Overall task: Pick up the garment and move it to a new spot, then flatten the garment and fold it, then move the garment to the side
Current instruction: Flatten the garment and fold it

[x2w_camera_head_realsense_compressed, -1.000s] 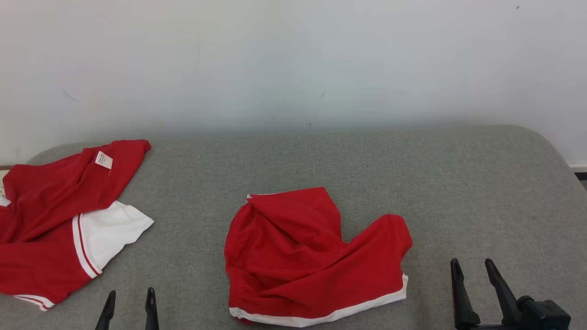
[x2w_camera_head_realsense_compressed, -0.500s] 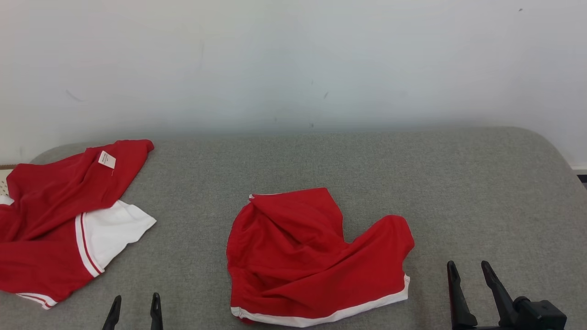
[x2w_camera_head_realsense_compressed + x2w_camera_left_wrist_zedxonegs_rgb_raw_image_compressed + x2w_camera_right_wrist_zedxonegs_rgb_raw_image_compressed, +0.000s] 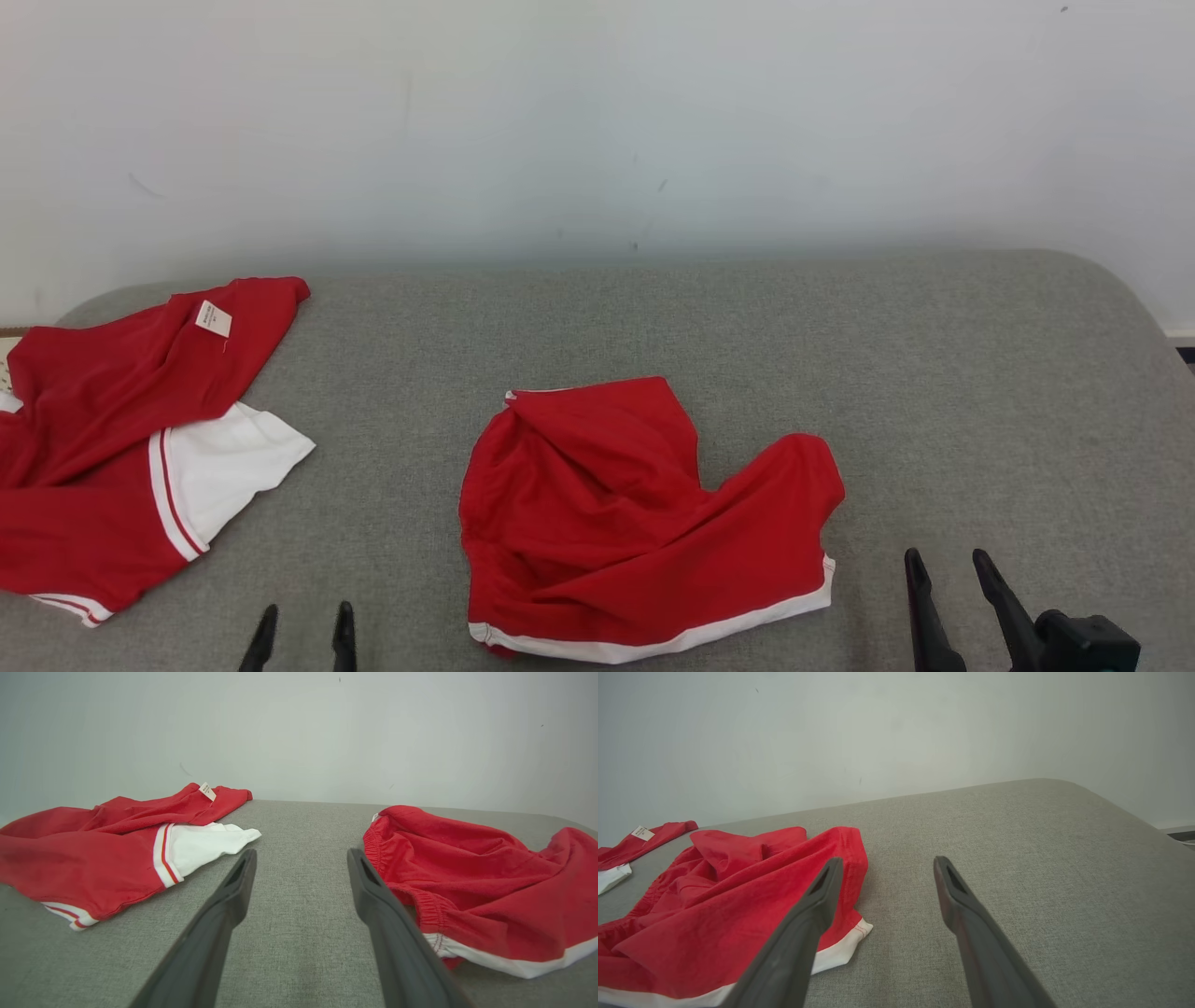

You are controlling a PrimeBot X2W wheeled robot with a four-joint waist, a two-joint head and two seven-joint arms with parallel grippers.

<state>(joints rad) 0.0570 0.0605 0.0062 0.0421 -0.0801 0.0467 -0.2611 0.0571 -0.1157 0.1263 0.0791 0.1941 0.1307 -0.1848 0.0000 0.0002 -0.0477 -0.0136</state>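
On grey pad (image 3: 934,373), garment (image 3: 644,523) lies crumpled between left gripper (image 3: 307,609) and right gripper (image 3: 945,554), both wide open and empty; flattening, folding, setting aside apparently all remain.

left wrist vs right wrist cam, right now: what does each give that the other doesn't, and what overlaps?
Left wrist view: the left gripper, open and empty; most of the red-and-white garment, with its white panel; the crumpled red garment with its gathered waistband.
Right wrist view: the right gripper, open and empty, beside that garment's white hem; the grey surface and its rounded far corner.
Both: the crumpled red garment, the other garment's tag, the grey surface, the pale wall.
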